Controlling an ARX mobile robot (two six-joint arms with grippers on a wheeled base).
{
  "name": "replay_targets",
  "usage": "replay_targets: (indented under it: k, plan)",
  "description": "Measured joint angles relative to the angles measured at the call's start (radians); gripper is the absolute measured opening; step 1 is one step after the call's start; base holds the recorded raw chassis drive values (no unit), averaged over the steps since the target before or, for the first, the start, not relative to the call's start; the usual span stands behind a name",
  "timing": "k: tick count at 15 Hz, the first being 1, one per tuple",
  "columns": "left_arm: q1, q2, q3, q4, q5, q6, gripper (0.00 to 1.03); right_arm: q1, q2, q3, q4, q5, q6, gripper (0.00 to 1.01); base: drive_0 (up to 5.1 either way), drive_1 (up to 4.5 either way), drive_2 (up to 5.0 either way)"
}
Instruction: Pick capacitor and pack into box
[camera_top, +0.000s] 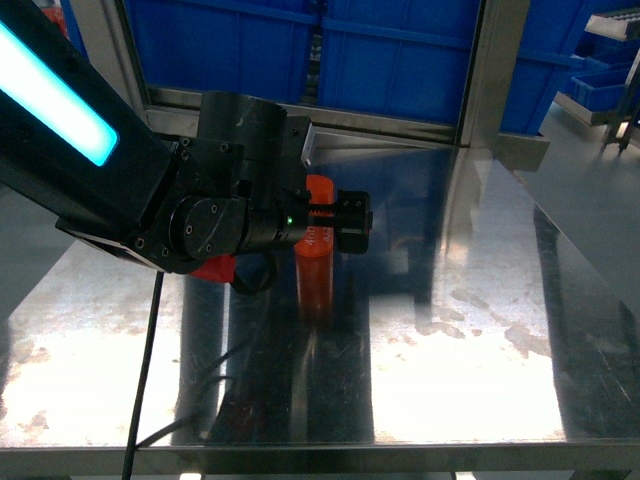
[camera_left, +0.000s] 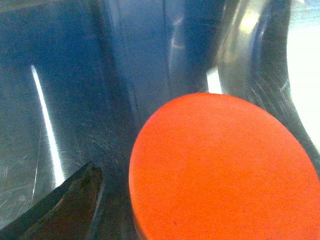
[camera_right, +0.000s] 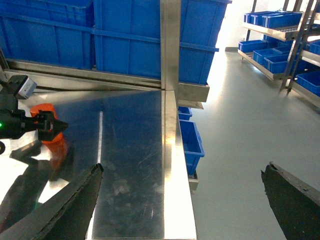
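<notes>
An orange cylindrical capacitor (camera_top: 318, 262) stands upright on the steel table (camera_top: 450, 350). My left gripper (camera_top: 325, 215) is down around its upper part. The left wrist view looks at a slant down on the capacitor's round orange top (camera_left: 220, 170). One dark finger (camera_left: 80, 200) shows to its left with a strip of table between them, and the other finger is hidden. The right wrist view has the capacitor (camera_right: 54, 144) far left. My right gripper (camera_right: 182, 172) is open and empty in front of the table's near edge. The box is out of view.
Large blue bins (camera_top: 400, 50) stand behind a steel frame at the back of the table. Smaller blue bins (camera_right: 192, 142) sit low beside the table's right edge (camera_right: 172, 150). Shelves with more blue bins (camera_right: 280, 30) stand across the grey floor.
</notes>
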Motion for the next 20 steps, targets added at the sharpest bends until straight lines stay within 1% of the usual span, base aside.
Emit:
replay_targets:
  k: [1,2,3,5,6,7,9,11,12,13,14,16,17,18,19,20]
  plan:
    - [-0.002,0.007,0.027,-0.021,0.007,-0.002,0.62,0.0,0.0,0.0,0.0,0.0,0.0,0.98,0.0,0.0,0.0]
    - [-0.005,0.007,0.028,-0.024,0.008,-0.002,0.51,0.0,0.0,0.0,0.0,0.0,0.0,0.98,0.0,0.0,0.0]
    - [-0.005,0.007,0.028,-0.026,0.008,-0.002,0.46,0.0,0.0,0.0,0.0,0.0,0.0,0.98,0.0,0.0,0.0]
    - [-0.004,-0.021,-0.014,-0.001,0.011,-0.001,0.45,0.0,0.0,0.0,0.0,0.0,0.0,0.98,0.0,0.0,0.0]
    - [0.004,-0.067,-0.069,0.037,0.013,-0.001,0.45,0.0,0.0,0.0,0.0,0.0,0.0,0.98,0.0,0.0,0.0]
    - [0.015,-0.154,-0.153,0.114,0.024,0.001,0.45,0.0,0.0,0.0,0.0,0.0,0.0,0.98,0.0,0.0,0.0]
    - [0.066,-0.388,-0.321,0.28,0.045,0.012,0.45,0.0,0.0,0.0,0.0,0.0,0.0,0.98,0.0,0.0,0.0]
    - [0.143,-0.652,-0.53,0.434,0.106,0.027,0.44,0.0,0.0,0.0,0.0,0.0,0.0,0.98,0.0,0.0,0.0]
    - [0.185,-0.763,-0.645,0.454,0.147,0.026,0.44,0.0,0.0,0.0,0.0,0.0,0.0,0.98,0.0,0.0,0.0]
    - [0.212,-0.839,-0.738,0.447,0.171,0.021,0.44,0.0,0.0,0.0,0.0,0.0,0.0,0.98,0.0,0.0,0.0]
    - [0.216,-0.858,-0.755,0.447,0.173,0.021,0.44,0.0,0.0,0.0,0.0,0.0,0.0,0.98,0.0,0.0,0.0]
    - [0.212,-0.86,-0.747,0.449,0.179,0.021,0.44,0.0,0.0,0.0,0.0,0.0,0.0,0.98,0.0,0.0,0.0]
    - [0.195,-0.877,-0.743,0.375,0.106,0.036,0.44,0.0,0.0,0.0,0.0,0.0,0.0,0.98,0.0,0.0,0.0]
    - [0.192,-0.93,-0.789,0.314,-0.05,0.072,0.44,0.0,0.0,0.0,0.0,0.0,0.0,0.98,0.0,0.0,0.0]
    - [0.212,-0.99,-0.87,0.332,-0.13,0.094,0.44,0.0,0.0,0.0,0.0,0.0,0.0,0.98,0.0,0.0,0.0]
    - [0.237,-1.036,-0.927,0.348,-0.139,0.103,0.44,0.0,0.0,0.0,0.0,0.0,0.0,0.98,0.0,0.0,0.0]
